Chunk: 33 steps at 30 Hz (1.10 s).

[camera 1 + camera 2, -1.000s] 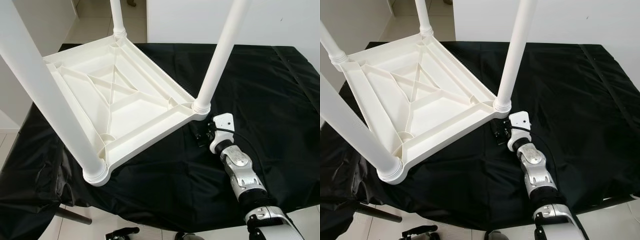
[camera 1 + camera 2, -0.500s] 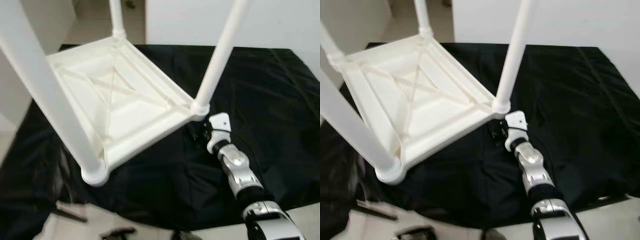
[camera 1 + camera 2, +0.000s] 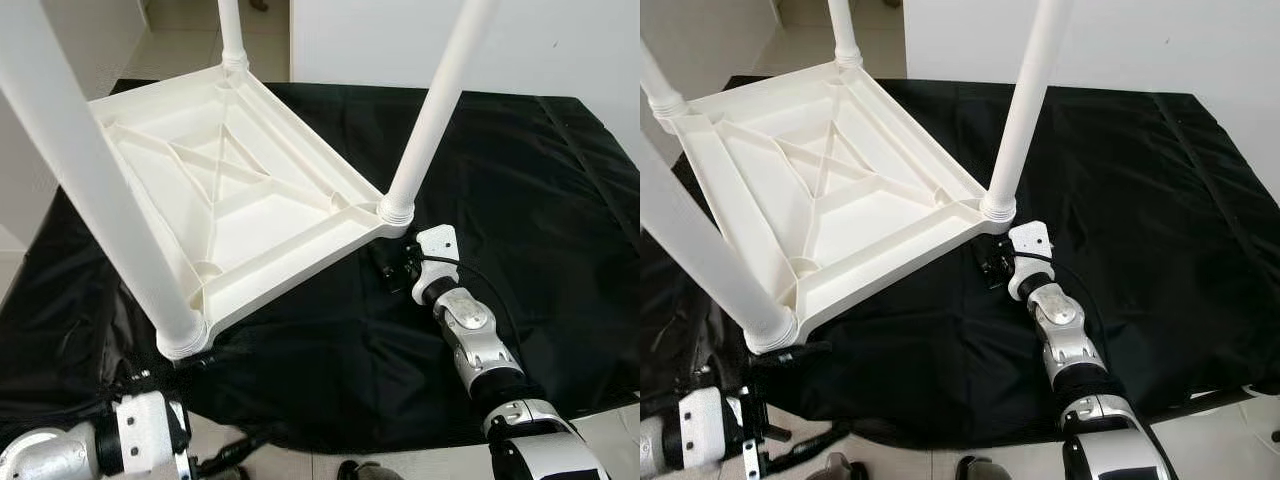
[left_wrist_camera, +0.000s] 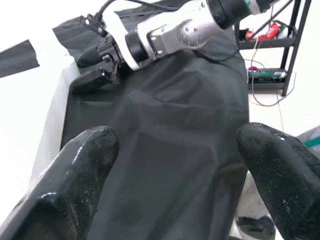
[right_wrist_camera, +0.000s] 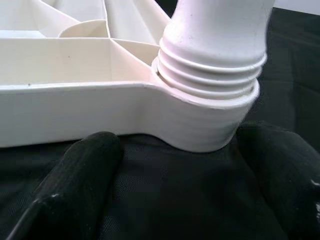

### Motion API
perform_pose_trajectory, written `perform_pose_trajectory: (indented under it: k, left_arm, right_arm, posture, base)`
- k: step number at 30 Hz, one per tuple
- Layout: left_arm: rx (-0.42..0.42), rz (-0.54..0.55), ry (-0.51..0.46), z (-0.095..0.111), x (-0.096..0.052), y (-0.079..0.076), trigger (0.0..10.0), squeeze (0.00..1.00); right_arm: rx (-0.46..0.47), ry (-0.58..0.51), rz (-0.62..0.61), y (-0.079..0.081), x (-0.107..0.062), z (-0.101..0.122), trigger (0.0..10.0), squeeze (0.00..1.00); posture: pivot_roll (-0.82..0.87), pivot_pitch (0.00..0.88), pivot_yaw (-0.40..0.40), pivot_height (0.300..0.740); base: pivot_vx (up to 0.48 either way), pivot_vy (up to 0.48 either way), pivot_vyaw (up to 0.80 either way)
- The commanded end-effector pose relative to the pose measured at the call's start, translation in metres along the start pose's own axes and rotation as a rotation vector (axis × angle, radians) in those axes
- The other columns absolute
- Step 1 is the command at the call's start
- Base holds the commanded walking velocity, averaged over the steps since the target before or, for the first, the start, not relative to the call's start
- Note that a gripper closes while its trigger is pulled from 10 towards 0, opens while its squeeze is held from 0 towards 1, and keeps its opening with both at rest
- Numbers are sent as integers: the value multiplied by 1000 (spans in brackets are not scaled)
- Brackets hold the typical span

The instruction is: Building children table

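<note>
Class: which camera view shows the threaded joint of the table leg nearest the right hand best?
The right wrist view: the threaded joint sits close up between the open right hand. Both eye views show it small and distant; the left wrist view doesn't help.

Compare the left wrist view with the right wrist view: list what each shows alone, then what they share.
Left wrist: the right arm seen from across the table, and a shelving rack behind it.
Right wrist: the threaded base of a white table leg screwed into the upturned tabletop.
Both: the black cloth and open black fingers.
</note>
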<state>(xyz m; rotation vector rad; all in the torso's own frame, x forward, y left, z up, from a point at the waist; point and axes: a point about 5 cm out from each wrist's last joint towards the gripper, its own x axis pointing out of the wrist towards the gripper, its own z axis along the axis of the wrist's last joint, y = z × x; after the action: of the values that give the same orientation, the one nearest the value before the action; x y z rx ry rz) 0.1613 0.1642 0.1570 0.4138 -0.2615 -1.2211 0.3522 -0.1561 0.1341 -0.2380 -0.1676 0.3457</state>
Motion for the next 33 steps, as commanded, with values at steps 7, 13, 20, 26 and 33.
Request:
perform_pose_trajectory:
  k: [7, 13, 20, 26, 33]
  left_arm:
    - [-84, 154, -51, 20, 19, 24, 10000, 0]
    - [-108, 243, -65, 16, 32, 34, 10000, 0]
    - [-140, 351, -54, 8, 33, 45, 10000, 0]
    - [-191, 404, -34, -1, 35, 45, 10000, 0]
    - [-235, 447, -23, -15, 39, 44, 10000, 0]
  right_arm:
    - [4, 8, 8, 3, 2, -2, 10000, 0]
    - [54, -32, -6, 5, -3, -1, 10000, 0]
    - [92, -85, 17, 6, -10, 1, 10000, 0]
    - [113, -116, 36, 2, -14, 4, 10000, 0]
    - [82, -149, -6, -15, -17, 12, 10000, 0]
  posture:
    - [172, 157, -23, 740]
    - [158, 155, -21, 740]
    - [144, 148, -24, 740]
    - [118, 145, -27, 740]
    - [89, 134, -44, 740]
  base:
    - [0, 0, 0]
    - [0, 0, 0]
    - [0, 0, 0]
    - [0, 0, 0]
    - [0, 0, 0]
